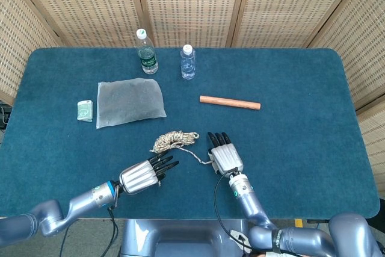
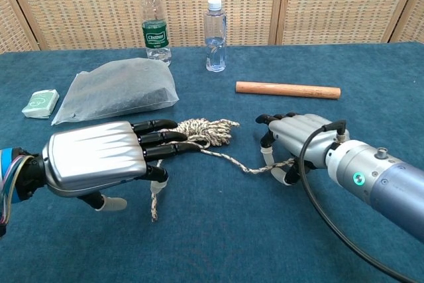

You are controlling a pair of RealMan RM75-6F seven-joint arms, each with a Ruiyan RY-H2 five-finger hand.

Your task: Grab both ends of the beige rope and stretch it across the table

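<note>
The beige rope (image 1: 174, 140) lies as a loose bundle (image 2: 203, 130) in the middle of the blue table. One strand runs from the bundle to my right hand (image 1: 225, 158), which pinches that end between thumb and a finger (image 2: 273, 164) low on the cloth. My left hand (image 2: 99, 160) hovers flat over the rope's other tail, with its fingers stretched toward the bundle. A short piece of that tail (image 2: 154, 207) shows below the hand; the rest is hidden under it. In the head view the left hand (image 1: 143, 176) sits just below and left of the bundle.
A green-label bottle (image 1: 146, 52) and a clear bottle (image 1: 188, 62) stand at the back. A wooden stick (image 1: 230, 102) lies behind my right hand. A clear plastic bag (image 1: 129, 102) and a small green packet (image 1: 85, 111) lie at the left.
</note>
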